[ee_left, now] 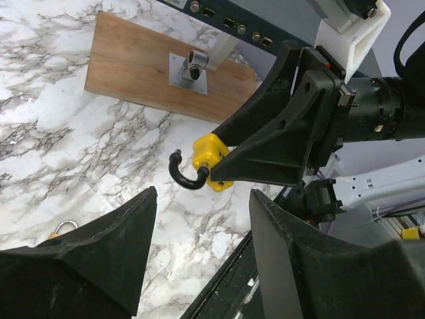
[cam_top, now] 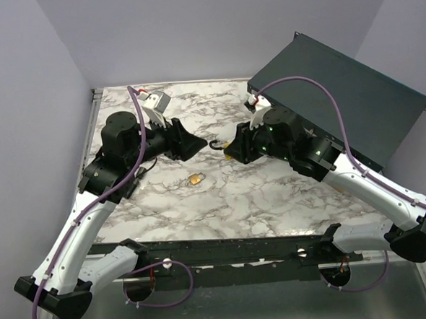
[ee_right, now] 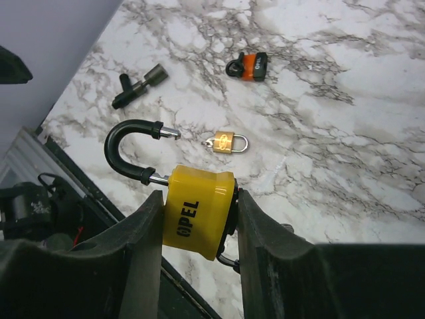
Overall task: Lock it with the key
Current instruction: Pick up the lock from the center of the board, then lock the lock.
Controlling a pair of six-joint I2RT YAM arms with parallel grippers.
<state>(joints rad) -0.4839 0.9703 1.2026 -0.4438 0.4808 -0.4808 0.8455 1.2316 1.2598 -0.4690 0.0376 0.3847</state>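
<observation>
Between the black fingers of our right gripper, clamped firmly, sits the glossy yellow padlock lettered OPEL, its black-coated curved shackle swung open beyond the fingertips. Further ahead, a small brass padlock lies on the veined white marble table. Our left gripper hangs spread apart, facing the shackle.

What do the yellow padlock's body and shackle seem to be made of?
Padlock body: probably a glossy yellow plastic or painted cover, smooth, with printed black letters. Shackle: apparently metal in a black sleeve; its bare tip is silvery.
</observation>
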